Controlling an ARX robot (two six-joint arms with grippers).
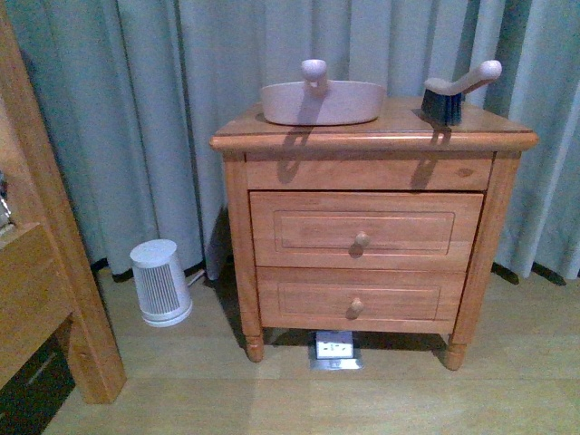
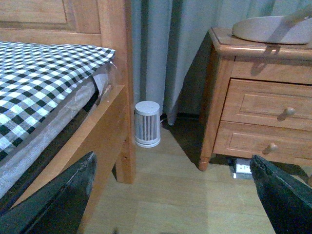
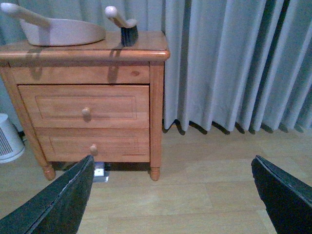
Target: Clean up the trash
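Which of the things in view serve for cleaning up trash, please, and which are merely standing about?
For the job: dustpan, brush. No trash itself shows in any view.

Standing about: nightstand, curtain, white canister, bed, checked cover, small box under the nightstand.

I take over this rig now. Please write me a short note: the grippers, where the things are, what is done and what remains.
Left gripper: open, empty, low by the bed.
Right gripper: open, empty, low before the nightstand.
Pink dustpan and brush: on top of the nightstand, apart, not yet picked up.
Trash: no paper wad shows in any view.
Done: nothing that shows.
Left: find the wad, probably take the tools, and clear it away.
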